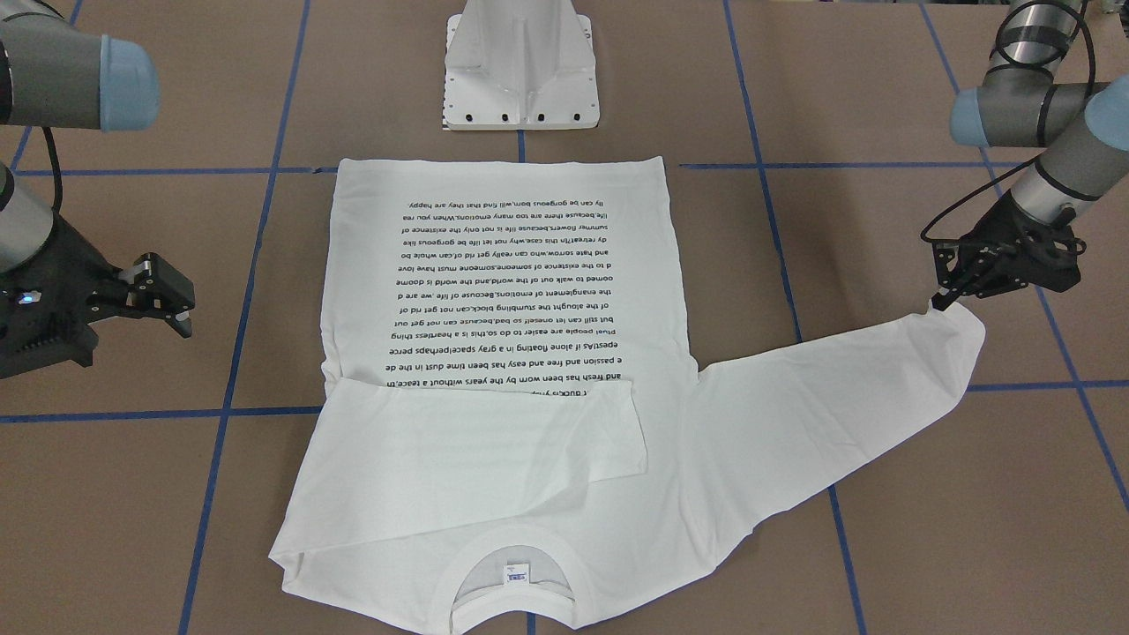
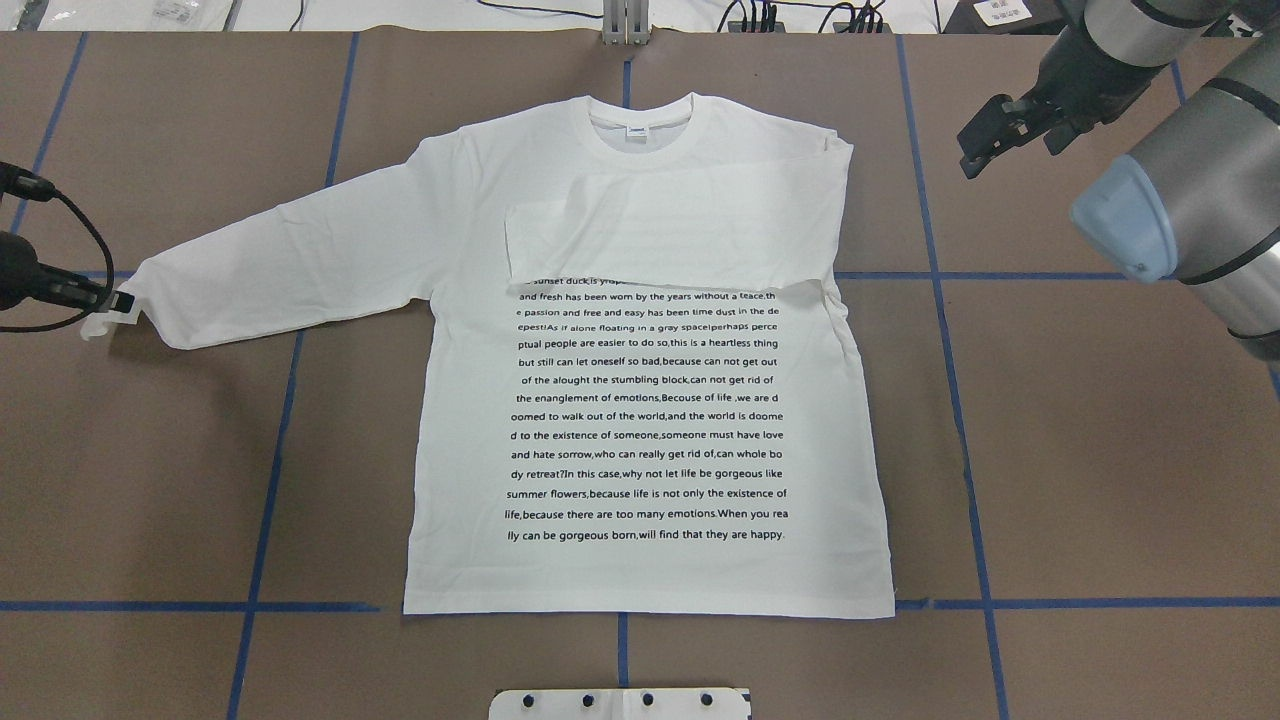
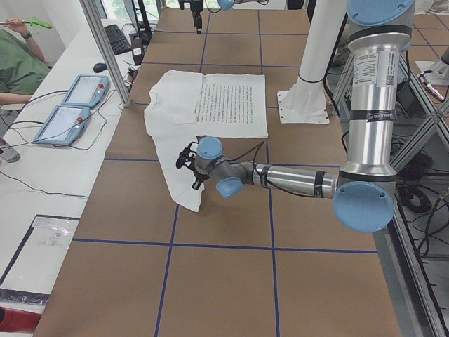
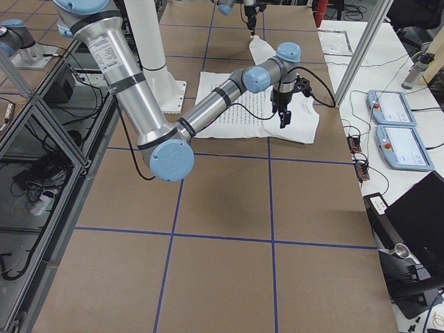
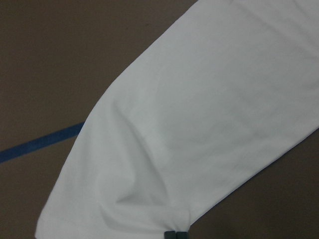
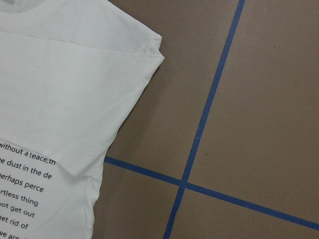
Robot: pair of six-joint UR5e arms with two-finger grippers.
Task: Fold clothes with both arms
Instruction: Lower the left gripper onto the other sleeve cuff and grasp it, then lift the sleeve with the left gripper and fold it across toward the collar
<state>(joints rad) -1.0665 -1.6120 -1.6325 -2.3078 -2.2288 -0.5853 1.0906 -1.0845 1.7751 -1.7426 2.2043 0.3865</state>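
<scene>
The white long-sleeved T-shirt [image 2: 640,430] lies flat on the brown table, black text side up, neck and label at the far side. One sleeve is folded across the chest [image 2: 660,235]. The other sleeve [image 2: 280,260] stretches out sideways. My left gripper [image 2: 118,300] is shut on that sleeve's cuff a little above the table; it also shows in the front view [image 1: 937,302], and the left wrist view [image 5: 175,235] shows the fingertips pinched on the fabric. My right gripper [image 2: 985,135] is open and empty, above bare table beside the shirt's folded shoulder [image 6: 149,50]; it also shows in the front view [image 1: 172,300].
The white metal pedestal [image 1: 520,70] stands just past the shirt's hem on the robot's side. Blue tape lines [image 2: 950,330] grid the table. Two operator tablets [image 3: 74,105] lie on the side bench beyond the table's far edge.
</scene>
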